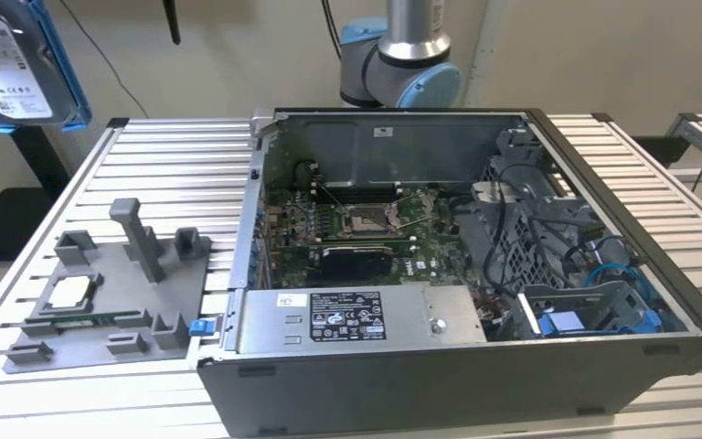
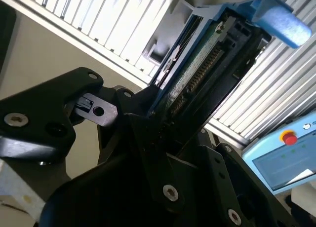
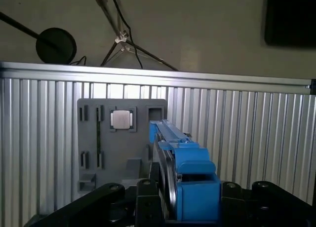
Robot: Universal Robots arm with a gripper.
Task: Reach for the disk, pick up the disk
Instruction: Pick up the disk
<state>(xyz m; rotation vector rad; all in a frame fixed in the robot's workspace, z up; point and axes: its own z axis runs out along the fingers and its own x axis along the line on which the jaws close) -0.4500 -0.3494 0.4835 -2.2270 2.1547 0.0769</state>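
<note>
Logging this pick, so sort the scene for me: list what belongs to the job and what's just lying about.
Job in hand:
the disk, held clear of the table
the gripper, shut on the disk

Lying about:
the open computer case
the grey tray
the square chip sitting in the tray
the slatted table

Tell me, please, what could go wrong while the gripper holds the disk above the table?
1. The gripper grips the disk at one end, most of it jutting free; it might tilt or slip.
2. The grey holder with the chip seems to lie beneath; a dropped disk could strike them.
</note>
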